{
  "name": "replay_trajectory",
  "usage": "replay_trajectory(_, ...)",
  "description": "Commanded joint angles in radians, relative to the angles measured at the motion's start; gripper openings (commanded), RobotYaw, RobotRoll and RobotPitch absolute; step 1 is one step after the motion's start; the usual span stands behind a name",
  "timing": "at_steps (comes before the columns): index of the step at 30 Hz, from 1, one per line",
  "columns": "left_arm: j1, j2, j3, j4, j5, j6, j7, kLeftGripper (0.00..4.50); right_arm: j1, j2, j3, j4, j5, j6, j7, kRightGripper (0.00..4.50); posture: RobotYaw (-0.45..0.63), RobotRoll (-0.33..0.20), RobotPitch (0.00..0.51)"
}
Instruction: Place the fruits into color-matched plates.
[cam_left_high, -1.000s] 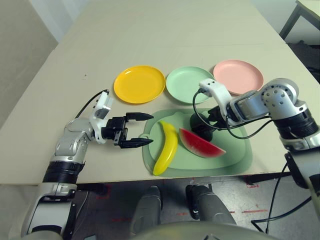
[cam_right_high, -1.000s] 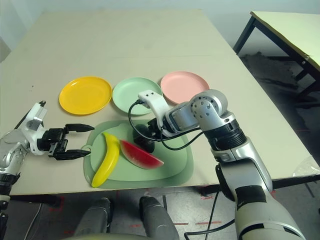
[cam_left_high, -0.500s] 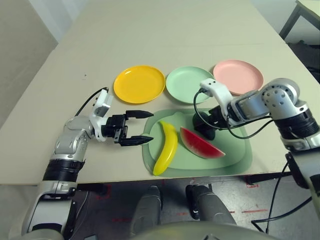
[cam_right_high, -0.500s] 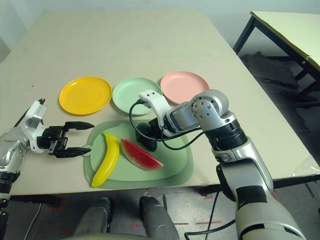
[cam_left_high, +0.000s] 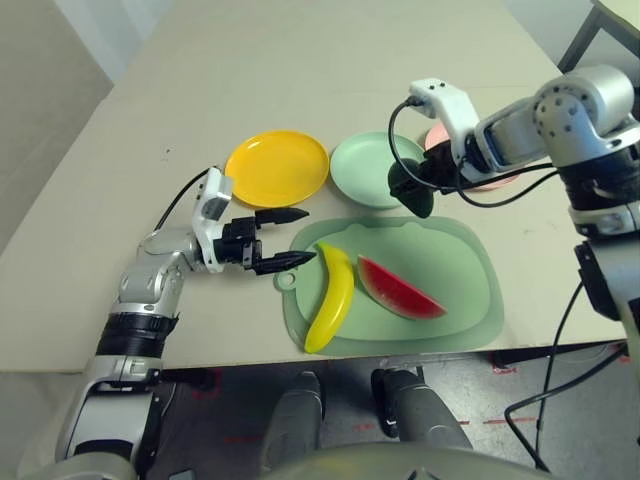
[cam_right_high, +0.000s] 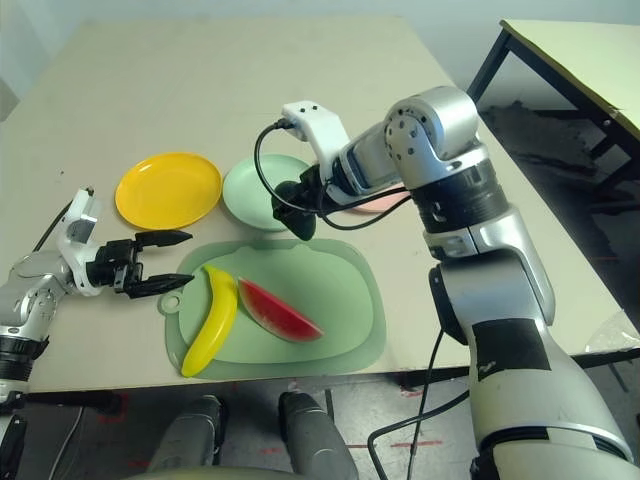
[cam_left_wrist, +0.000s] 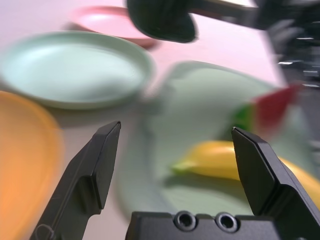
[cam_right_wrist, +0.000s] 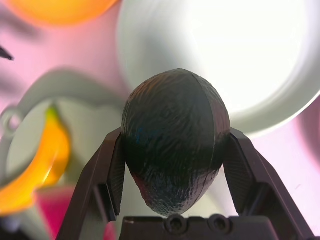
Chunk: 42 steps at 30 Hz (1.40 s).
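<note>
Above the near rim of the green plate (cam_left_high: 372, 169), the right gripper (cam_right_wrist: 172, 165) holds the avocado (cam_left_high: 412, 193) in the air, a finger pressed to each side, clear of the mat (cam_left_high: 455, 280) below. On the mat lie the banana (cam_left_high: 331, 298) and, just beside it, the watermelon (cam_left_high: 400, 288), the two close but apart; the mat's right end and far strip are bare. The yellow plate (cam_left_high: 277, 168), green plate and pink plate (cam_right_high: 375, 203) sit in a row beyond the mat's far edge, all three with nothing in them, the pink one partly behind the right arm. Off the mat's left edge, the left gripper (cam_left_high: 282, 238) hovers low with fingers spread wide and nothing between them, tips near the mat's ring tab (cam_left_high: 286, 279). Wide bare table (cam_left_high: 300, 70) lies beyond the plates.
</note>
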Motion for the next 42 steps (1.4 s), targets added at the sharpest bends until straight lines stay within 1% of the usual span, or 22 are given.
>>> replay_trajectory(1, -0.015, -0.009, 0.022, 0.017, 0.042, -0.040, 0.086, 4.50, -0.039, 0.038, 0.032, 0.119, -0.124, -0.101, 0.098, 3.03, -0.02, 0.000, 0.169)
replay_trajectory(8, -0.029, -0.009, 0.027, 0.022, 0.101, -0.074, 0.211, 4.50, -0.073, 0.117, 0.008, 0.307, -0.303, -0.240, 0.215, 3.03, 0.00, 0.000, 0.171)
replay_trajectory(15, -0.012, -0.003, 0.008, 0.015, 0.116, -0.088, 0.213, 4.50, -0.086, 0.188, -0.038, 0.447, -0.425, -0.356, 0.266, 3.03, 0.01, 0.000, 0.173)
replay_trajectory(17, -0.007, -0.002, 0.009, 0.017, 0.113, -0.090, 0.207, 4.50, -0.082, 0.195, -0.043, 0.474, -0.456, -0.383, 0.278, 3.77, 0.01, 0.000, 0.173)
replay_trajectory(19, -0.007, -0.003, 0.010, 0.020, 0.113, -0.091, 0.204, 4.50, -0.081, 0.201, -0.053, 0.496, -0.483, -0.403, 0.289, 4.42, 0.01, 0.000, 0.174)
replay_trajectory(23, -0.010, -0.002, 0.009, 0.032, 0.125, -0.099, 0.206, 4.50, -0.077, 0.204, -0.066, 0.495, -0.525, -0.408, 0.318, 4.46, 0.01, 0.000, 0.173)
replay_trajectory(27, -0.018, -0.006, 0.008, 0.045, 0.122, -0.107, 0.190, 4.50, -0.076, 0.189, -0.066, 0.453, -0.555, -0.393, 0.359, 4.46, 0.00, 0.000, 0.170)
replay_trajectory(29, -0.020, -0.006, 0.004, 0.051, 0.116, -0.113, 0.169, 4.50, -0.062, 0.158, -0.041, 0.379, -0.571, -0.384, 0.409, 4.46, -0.01, 0.000, 0.168)
replay_trajectory(31, -0.018, -0.006, 0.003, 0.051, 0.098, -0.113, 0.130, 4.50, -0.031, 0.100, 0.012, 0.245, -0.578, -0.356, 0.498, 4.46, -0.01, 0.000, 0.165)
replay_trajectory(33, -0.014, -0.002, 0.002, 0.053, 0.082, -0.113, 0.085, 4.50, 0.004, 0.018, 0.074, 0.068, -0.560, -0.273, 0.586, 4.46, -0.02, 0.000, 0.165)
replay_trajectory(35, -0.011, 0.006, 0.003, 0.059, 0.063, -0.112, 0.032, 4.50, 0.032, -0.071, 0.119, -0.130, -0.507, -0.144, 0.652, 4.46, -0.03, 0.000, 0.165)
replay_trajectory(37, -0.010, 0.026, -0.003, 0.072, 0.058, -0.130, -0.034, 4.50, 0.042, -0.137, 0.127, -0.289, -0.441, -0.004, 0.681, 4.46, -0.03, 0.000, 0.165)
replay_trajectory(38, -0.016, 0.031, 0.000, 0.086, 0.053, -0.136, -0.058, 4.50, 0.045, -0.163, 0.124, -0.357, -0.410, 0.052, 0.684, 4.46, -0.04, 0.000, 0.164)
replay_trajectory(39, -0.027, 0.035, 0.006, 0.102, 0.045, -0.136, -0.079, 4.50, 0.053, -0.205, 0.135, -0.439, -0.387, 0.066, 0.700, 4.46, -0.04, 0.000, 0.164)
replay_trajectory(40, -0.037, 0.036, 0.011, 0.116, 0.041, -0.135, -0.091, 4.50, 0.067, -0.251, 0.154, -0.517, -0.379, 0.040, 0.721, 4.46, -0.04, 0.000, 0.164)
replay_trajectory(41, -0.046, 0.037, 0.014, 0.129, 0.039, -0.139, -0.102, 4.50, 0.086, -0.303, 0.177, -0.592, -0.389, -0.027, 0.746, 4.46, -0.04, 0.000, 0.164)
replay_trajectory(42, -0.053, 0.037, 0.013, 0.141, 0.040, -0.143, -0.112, 4.50, 0.126, -0.367, 0.204, -0.666, -0.445, -0.201, 0.779, 4.46, -0.04, 0.000, 0.164)
